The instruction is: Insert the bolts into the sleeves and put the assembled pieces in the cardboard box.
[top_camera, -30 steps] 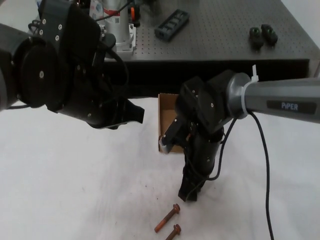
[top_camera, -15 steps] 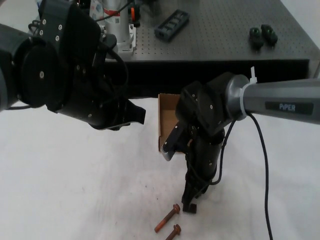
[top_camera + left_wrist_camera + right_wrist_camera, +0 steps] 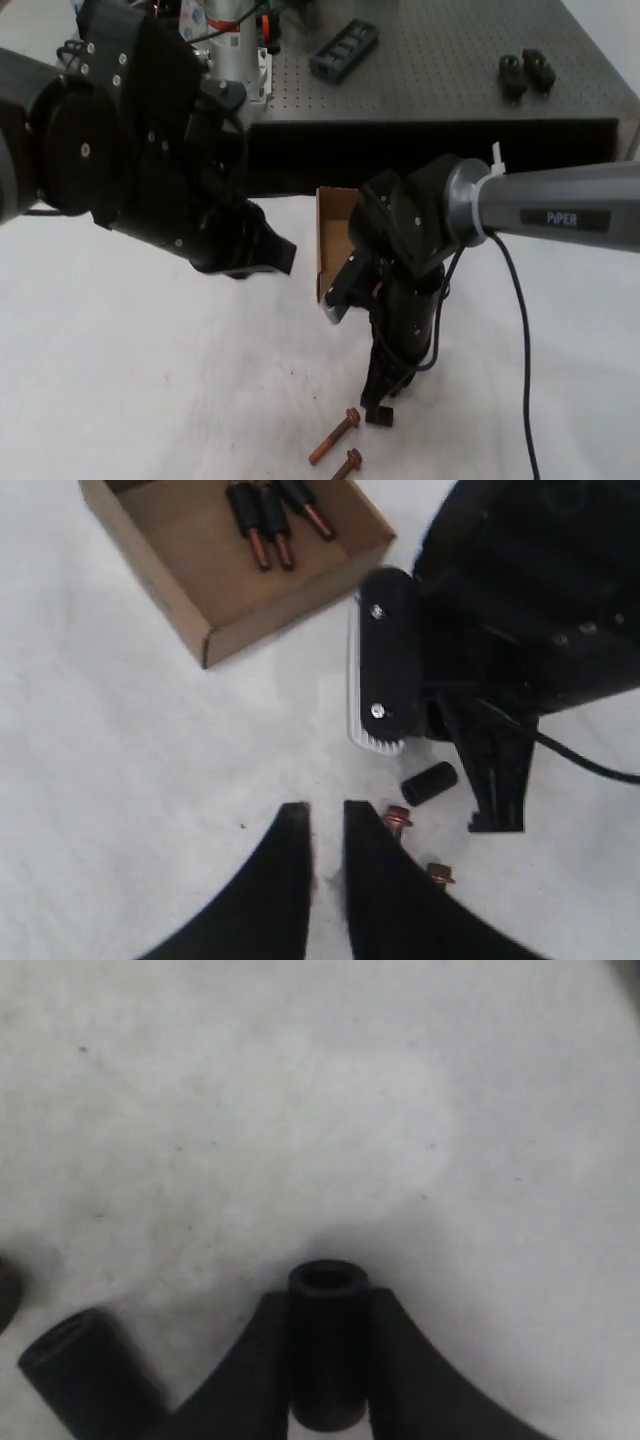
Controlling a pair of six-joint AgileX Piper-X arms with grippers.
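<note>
From the high view, your right tool (image 3: 378,412) points down at the white-covered counter (image 3: 150,400). Two copper-coloured bolts (image 3: 335,437) lie just beside it between 7 and 8 o'clock, and the open brown cardboard box (image 3: 330,235) sits at about 12 o'clock. In the left wrist view, your left tool (image 3: 322,815) is nearly together and holds nothing, just beside the bolts, with a loose short black cylindrical sleeve (image 3: 430,782) nearby. In the right wrist view, the right tool is clamped on a second black sleeve (image 3: 328,1360), its bore showing. You'd do best to keep that clamp firm, leave the bore clear, and line the bolt up squarely before pushing.
</note>
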